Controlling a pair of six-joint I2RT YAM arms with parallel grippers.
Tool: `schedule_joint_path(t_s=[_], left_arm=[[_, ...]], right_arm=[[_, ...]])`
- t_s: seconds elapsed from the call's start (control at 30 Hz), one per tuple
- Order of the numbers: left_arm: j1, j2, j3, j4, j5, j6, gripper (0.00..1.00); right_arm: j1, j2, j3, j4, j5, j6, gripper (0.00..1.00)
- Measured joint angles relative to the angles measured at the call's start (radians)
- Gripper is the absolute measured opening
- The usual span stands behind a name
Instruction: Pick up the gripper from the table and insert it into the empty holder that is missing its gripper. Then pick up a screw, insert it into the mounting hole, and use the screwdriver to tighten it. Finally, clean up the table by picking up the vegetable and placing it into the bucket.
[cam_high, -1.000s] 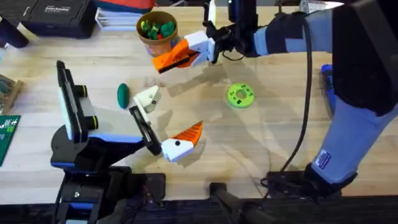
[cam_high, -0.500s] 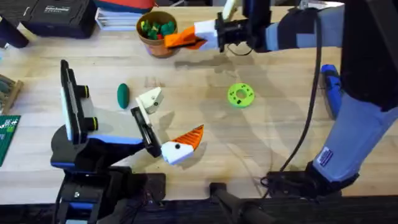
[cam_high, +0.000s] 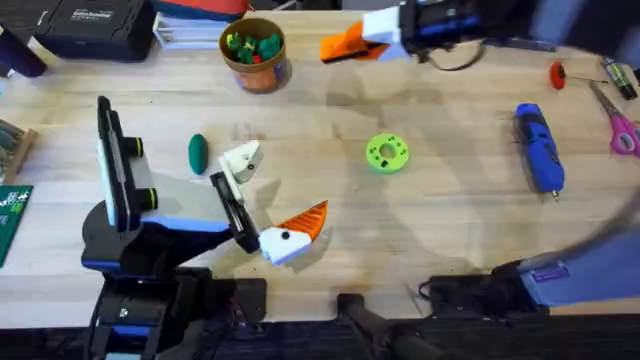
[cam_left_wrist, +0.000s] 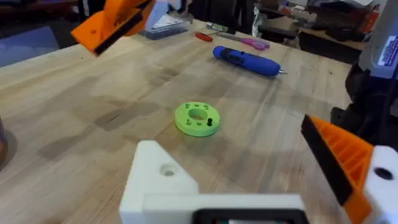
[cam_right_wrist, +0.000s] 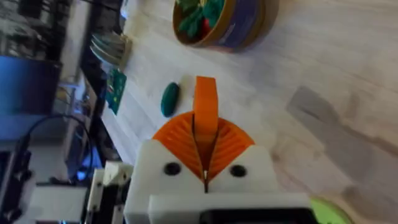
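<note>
On the pale wood table (cam_high: 450, 215), parts lie apart.
Smooth dark-green oval vegetable (cam_high: 198, 151) beside the holder (cam_high: 229, 210); round orange bucket (cam_high: 254, 52) behind; left pincer (cam_high: 268, 205) apart; right pincer (cam_high: 345, 45) together, raised; blue cylindrical screwdriver (cam_high: 538, 147) to the right.

The right gripper (cam_high: 345, 47) is up at the far side of the table, arm stretched long from its base at the lower right, sleeve blurred along the right edge. Its orange ribbed pads (cam_right_wrist: 205, 134) are closed on a loose orange pad, tips pointing left. The left gripper (cam_high: 262, 200) sits low and near, the arm folded over its base. One finger wears its white block and orange pad (cam_left_wrist: 348, 162); opposite it stands a white block with no pad, jaws parted wide, nothing between.
</note>
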Motion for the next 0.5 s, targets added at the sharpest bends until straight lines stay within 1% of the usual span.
schedule_joint_path(t_s=[0.07, 0.17, 0.23, 0.33, 0.4, 0.5], left_arm=[[0.0, 0.0, 0.0, 0.0, 0.0, 0.0, 0.985], [0.0, 0.0, 0.0, 0.0, 0.0, 0.0, 0.985], [0.0, 0.0, 0.0, 0.0, 0.0, 0.0, 0.985], [0.0, 0.0, 0.0, 0.0, 0.0, 0.0, 0.985], [0.0, 0.0, 0.0, 0.0, 0.0, 0.0, 0.985], [0.0, 0.0, 0.0, 0.0, 0.0, 0.0, 0.985]], right_arm=[[-0.007, -0.096, 0.001, -0.172, 0.024, -0.121, 0.008], [-0.034, -0.212, 0.002, -0.354, 0.037, -0.25, 0.008], [-0.072, -0.271, 0.003, -0.459, 0.038, -0.314, 0.008], [-0.153, -0.342, 0.002, -0.612, 0.023, -0.41, 0.008], [-0.207, -0.382, -0.009, -0.664, 0.001, -0.465, 0.008], [-0.294, -0.461, -0.083, -0.668, -0.06, -0.533, 0.008]])
